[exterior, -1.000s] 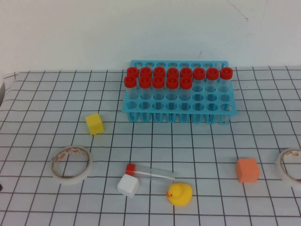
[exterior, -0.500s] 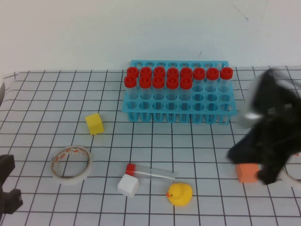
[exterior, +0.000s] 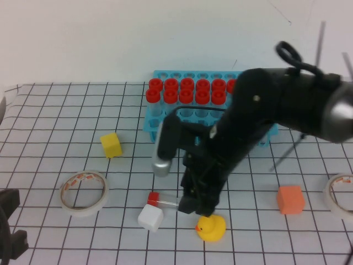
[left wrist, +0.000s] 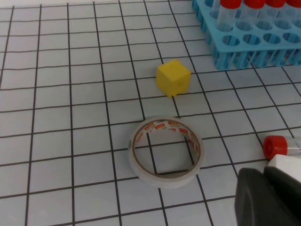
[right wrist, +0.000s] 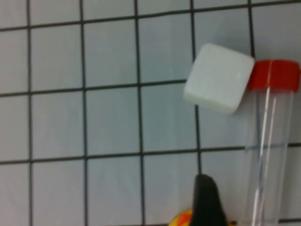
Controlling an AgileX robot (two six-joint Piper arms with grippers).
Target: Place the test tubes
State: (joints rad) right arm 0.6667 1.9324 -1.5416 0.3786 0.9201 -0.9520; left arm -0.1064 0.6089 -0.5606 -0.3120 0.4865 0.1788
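Note:
A clear test tube with a red cap (exterior: 156,199) lies on the grid mat, its cap touching a white cube (exterior: 150,217). My right gripper (exterior: 196,207) hangs just above the tube's body. In the right wrist view one dark finger (right wrist: 207,197) stands beside the tube (right wrist: 268,141) with a gap between them, so the gripper is open. The blue rack (exterior: 160,130) at the back holds several red-capped tubes (exterior: 186,91); my right arm hides part of it. My left gripper (exterior: 8,226) sits at the near left edge, shut and empty (left wrist: 263,176).
A yellow duck (exterior: 211,227) sits right under the right gripper. A yellow cube (exterior: 111,144) and a tape roll (exterior: 84,192) lie to the left. An orange cube (exterior: 290,199) and a second tape roll (exterior: 339,192) lie to the right.
My right arm has swept in from the right edge to above the lying tube, and its gripper has opened. The left gripper has come into view at the near left corner.

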